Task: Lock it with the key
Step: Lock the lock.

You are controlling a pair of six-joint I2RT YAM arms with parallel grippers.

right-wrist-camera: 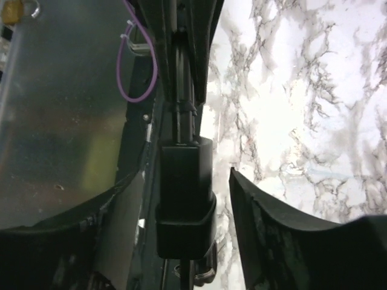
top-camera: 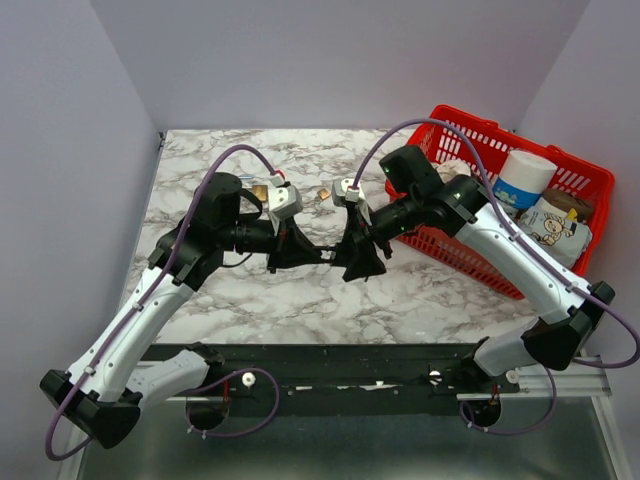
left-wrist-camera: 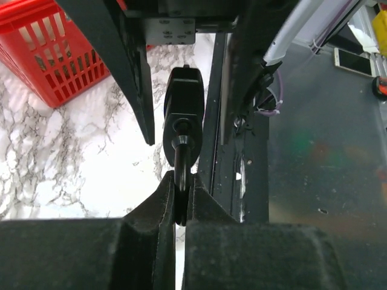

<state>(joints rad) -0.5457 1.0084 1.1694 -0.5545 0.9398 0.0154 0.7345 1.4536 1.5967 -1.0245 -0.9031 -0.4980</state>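
A black padlock point(right-wrist-camera: 184, 193) hangs in the air between the two grippers over the marble table point(top-camera: 420, 290). In the left wrist view the lock point(left-wrist-camera: 183, 103) shows end on, with the dark key point(left-wrist-camera: 181, 154) stuck in its face. My left gripper point(left-wrist-camera: 179, 184) is shut on the key's head. My right gripper point(right-wrist-camera: 187, 175) stands open around the lock body, with a clear gap between the lock and the right finger point(right-wrist-camera: 284, 235). Whether the other finger touches the lock I cannot tell. From above, the left gripper point(top-camera: 300, 250) and the right gripper point(top-camera: 355, 255) meet tip to tip.
A red basket point(top-camera: 470, 262) holding a white roll point(top-camera: 525, 175) and packets stands at the right of the table, just behind the right arm. Two small brass things point(top-camera: 260, 190) point(top-camera: 325, 192) lie on the marble behind the grippers. A black rail point(top-camera: 330, 375) runs along the near edge.
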